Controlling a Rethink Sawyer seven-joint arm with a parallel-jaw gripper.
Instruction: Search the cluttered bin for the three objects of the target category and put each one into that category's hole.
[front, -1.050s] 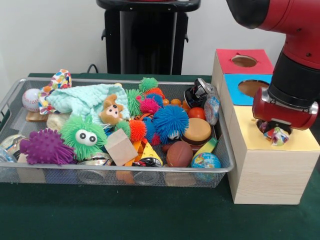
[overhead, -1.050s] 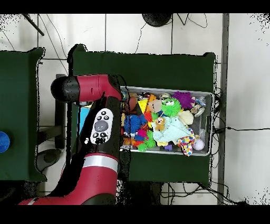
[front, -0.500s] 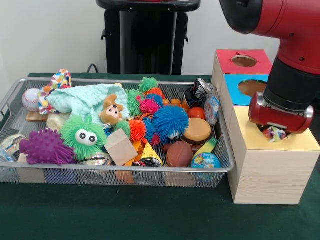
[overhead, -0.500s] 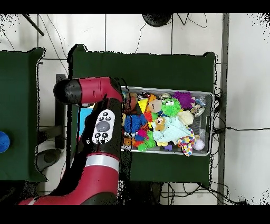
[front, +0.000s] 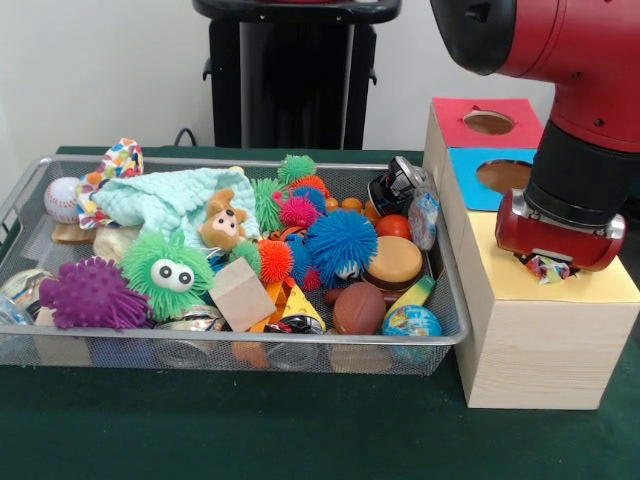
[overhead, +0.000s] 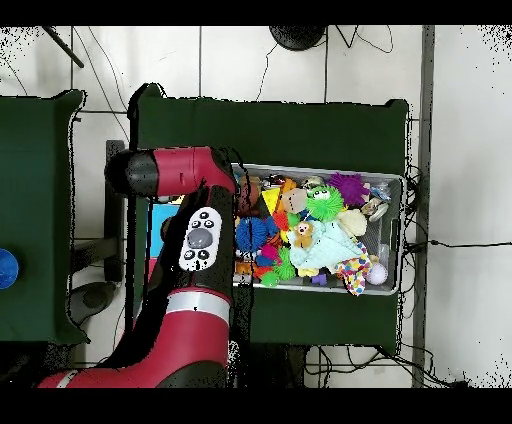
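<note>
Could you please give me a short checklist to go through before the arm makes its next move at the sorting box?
1. Gripper over the yellow section of the box: ok.
2. Colourful cloth toy at the yellow hole, under the gripper: ok.
3. Toy fully dropped inside: not ok, part shows above the top.
4. Gripper open or shut: cannot tell, the wrist hides it.
5. Red hole and blue hole unblocked: ok.
6. Bin beside the box, toys inside it: ok.

Front view close, overhead high; both show bin (front: 235, 340).
</note>
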